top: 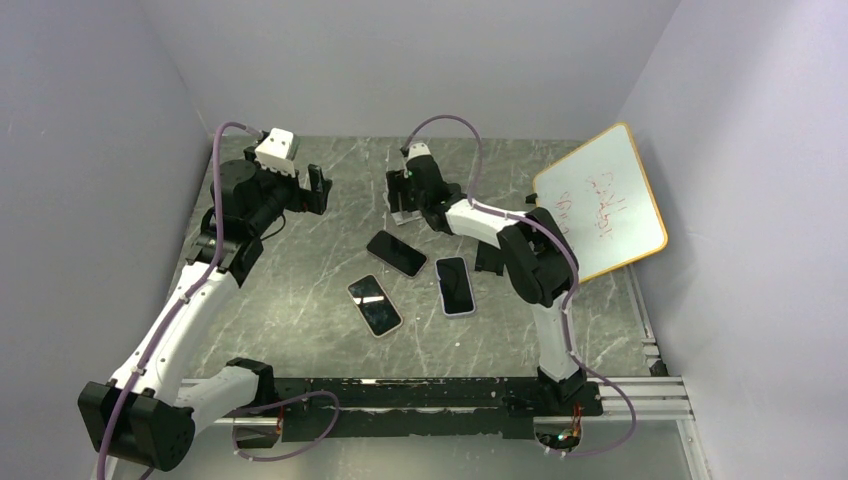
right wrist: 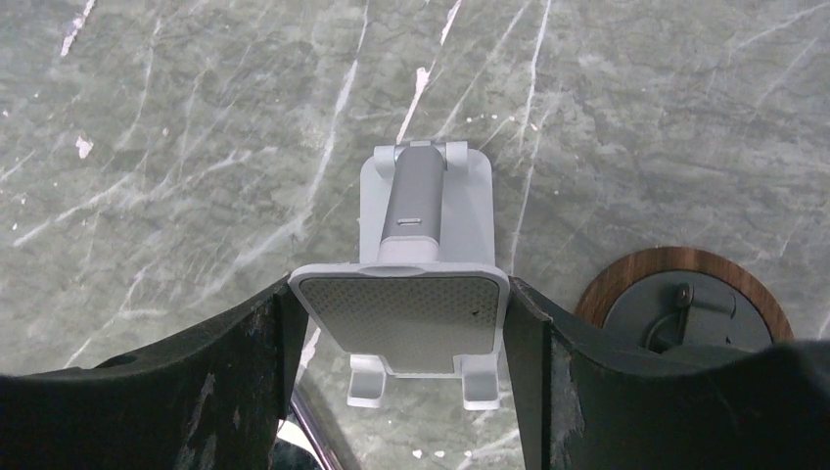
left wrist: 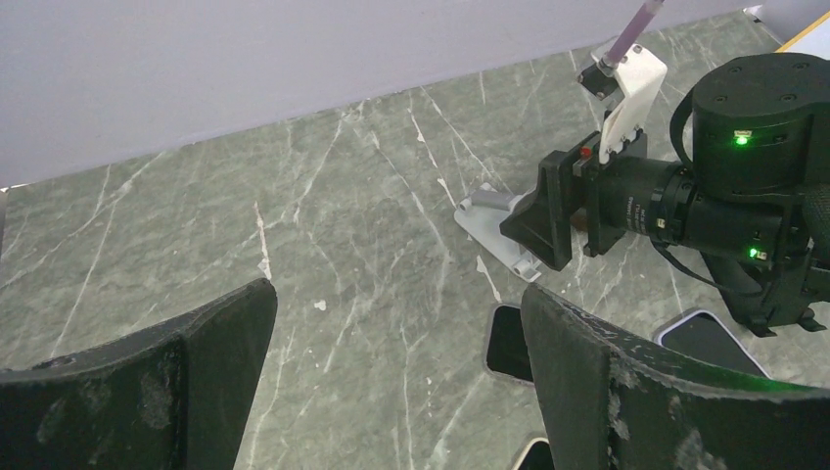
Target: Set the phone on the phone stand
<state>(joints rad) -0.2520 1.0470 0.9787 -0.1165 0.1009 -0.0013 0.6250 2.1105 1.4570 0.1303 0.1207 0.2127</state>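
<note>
**Phone stand** [right wrist: 421,196]: pale grey, upright on the marbled tabletop [top: 300,330], far middle. Its tilted plate sits between the fingers [right wrist: 245,392] of the right hand [right wrist: 401,318].

**Right hand**: a finger lies along each side edge of the stand's plate and appears to pinch it, though how firm the contact is cannot be told from the wrist view.

**Left hand** [top: 318,190]: fingers [left wrist: 196,382] spread wide, holding nothing. It is raised to the left of the stand, well apart from it and facing it.

**Far phone** [top: 396,253]: dark screen up, flat on the tabletop just on the near side of the right hand.

**Left phone** [top: 374,305]: pale-edged and flat, nearer the arm bases.

**Right phone** [top: 455,286]: pale-edged and flat, beside the right arm's elbow. All three phones lie apart from the stand and from both hands.

**Whiteboard** [top: 600,200]: wood-framed with red writing, leaning at the right wall.

**Round disc** [right wrist: 685,304]: wood-rimmed with a grey centre, just right of the stand.

**In the way**: the right forearm crosses above the tabletop between the stand and the right phone.
</note>
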